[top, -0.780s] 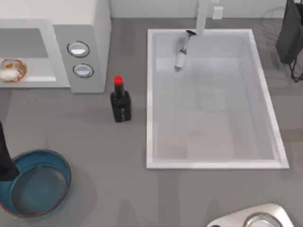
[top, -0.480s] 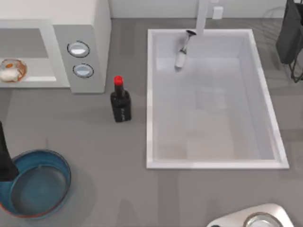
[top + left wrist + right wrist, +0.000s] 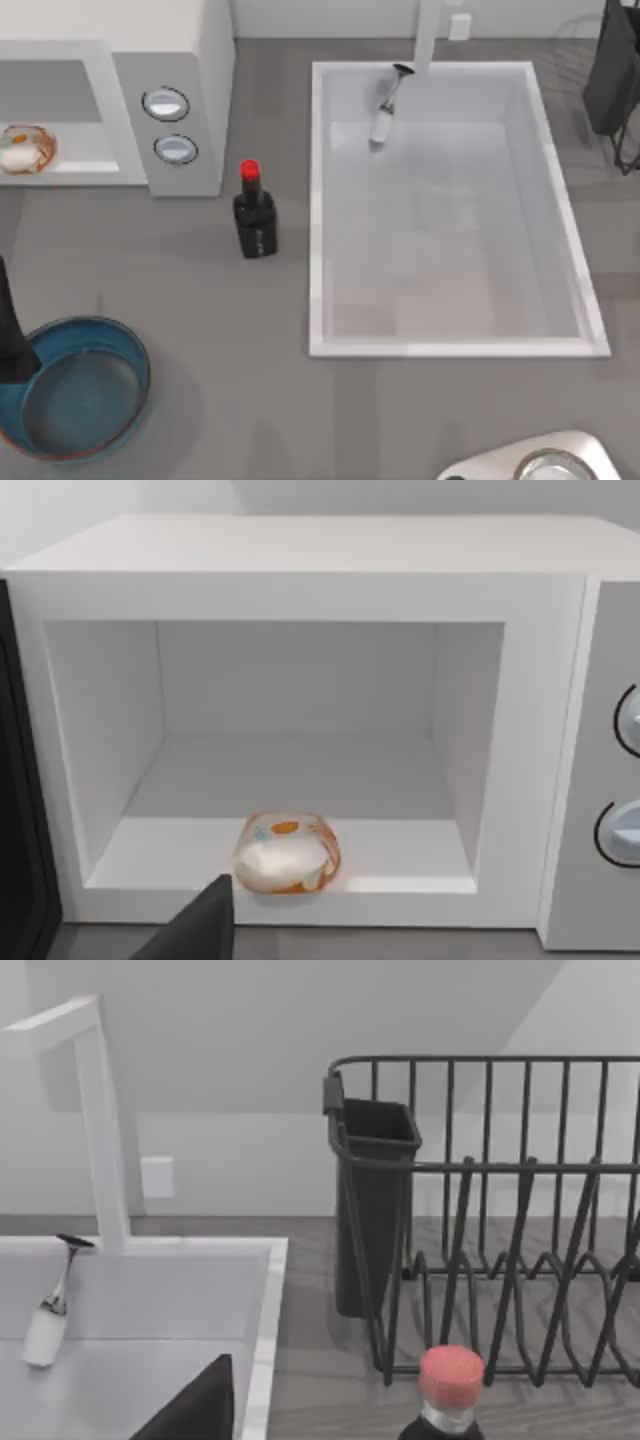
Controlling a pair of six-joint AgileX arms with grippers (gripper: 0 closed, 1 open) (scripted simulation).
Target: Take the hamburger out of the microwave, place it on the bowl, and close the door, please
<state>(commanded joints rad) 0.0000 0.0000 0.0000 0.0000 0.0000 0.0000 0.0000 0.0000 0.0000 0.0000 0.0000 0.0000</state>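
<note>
the microwave [image 3: 110,110] stands at the far left of the bench [image 3: 200,300] with its door open, and the hamburger [image 3: 287,853] sits inside on the cavity floor, close to the front lip and left of centre as the left wrist view faces it. the bowl [image 3: 75,390] rests at the near left of the bench, well apart from the microwave, with my left arm [image 3: 12,335] rising beside its left rim. my left gripper points at the open cavity; i cannot tell whether it is open or closed. a dark bottle [image 3: 254,212] with a red cap stands between the microwave and the sink [image 3: 450,210]. i judge the hamburger light, soft and easily crushed, with rounded sides that may slip. take hold across its widest middle, low on the sides, using gentle pressure. my right arm stays parked near the dish rack [image 3: 490,1210].
</note>
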